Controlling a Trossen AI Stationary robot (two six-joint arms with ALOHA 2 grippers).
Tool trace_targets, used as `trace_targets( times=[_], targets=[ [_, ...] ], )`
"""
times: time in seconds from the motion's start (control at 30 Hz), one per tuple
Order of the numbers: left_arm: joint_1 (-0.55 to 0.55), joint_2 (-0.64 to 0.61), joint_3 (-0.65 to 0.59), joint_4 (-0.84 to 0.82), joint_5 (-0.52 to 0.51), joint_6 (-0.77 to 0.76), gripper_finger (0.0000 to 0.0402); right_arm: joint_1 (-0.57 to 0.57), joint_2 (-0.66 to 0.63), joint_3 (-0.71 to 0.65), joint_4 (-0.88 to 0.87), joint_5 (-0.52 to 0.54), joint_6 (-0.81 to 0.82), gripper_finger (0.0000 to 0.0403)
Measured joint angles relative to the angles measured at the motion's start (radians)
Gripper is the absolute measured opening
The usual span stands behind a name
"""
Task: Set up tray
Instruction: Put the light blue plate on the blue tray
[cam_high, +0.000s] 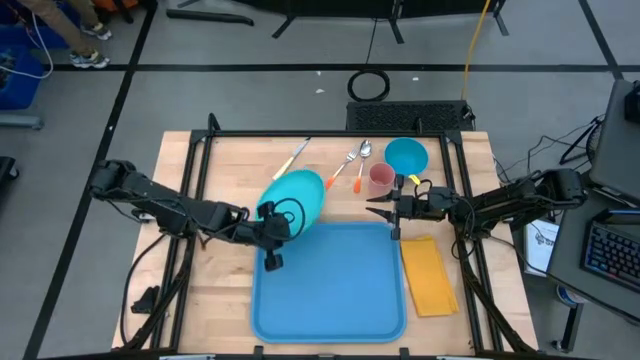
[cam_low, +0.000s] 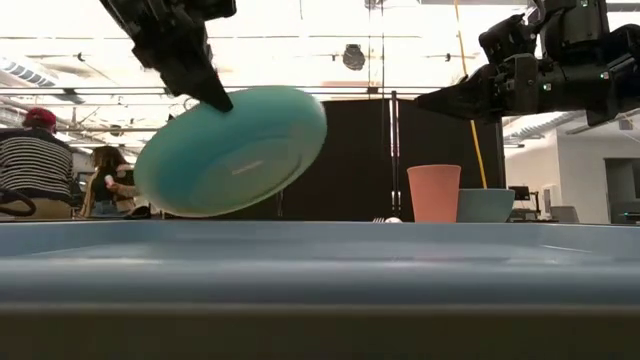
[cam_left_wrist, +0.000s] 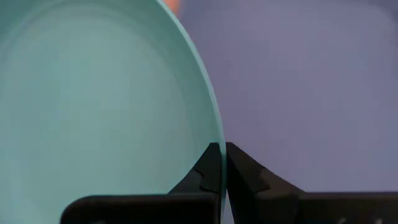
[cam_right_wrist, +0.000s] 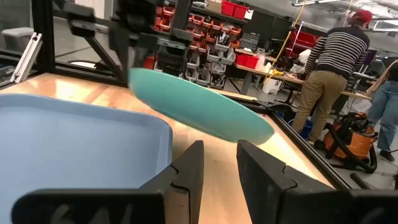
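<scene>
One cup (cam_high: 381, 179), bowl (cam_high: 406, 154) — behind tray (cam_high: 330, 300).

A lab workshop: parts bins (cam_right_wrist: 211, 43) on shelves (red and grey), workbench (cam_right_wrist: 273, 78), people (cam_right_wrist: 329, 74).

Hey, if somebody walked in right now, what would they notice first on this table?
The turquoise plate, held tilted in the air by its rim in the left gripper, above the far left corner of the big blue tray. Next, the right gripper, empty, hovering at the tray's far right corner near the pink cup.
</scene>
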Motion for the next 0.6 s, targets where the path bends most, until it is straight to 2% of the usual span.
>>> trace_targets(
  times=[0.13, 0.27, 0.37, 0.6],
  targets=[
    [-0.038, 0.029, 0.0, 0.036, 0.002, 0.003, 0.0006, 0.0, 0.0, 0.0, 0.007, 0.0, -0.001, 0.0086],
    [-0.074, 0.108, 0.058, 0.033, 0.001, 0.019, 0.0006, 0.001, 0.0, 0.0, 0.011, 0.0, -0.019, 0.0086],
    [-0.098, 0.183, 0.154, 0.007, 0.009, 0.056, 0.0006, -0.001, 0.0, 0.0, 0.015, 0.0, -0.02, 0.0086],
    [-0.145, 0.349, 0.406, -0.221, 0.001, 0.11, 0.0006, -0.017, 0.0, 0.0, 0.006, 0.0, -0.02, 0.0086]
  ],
)
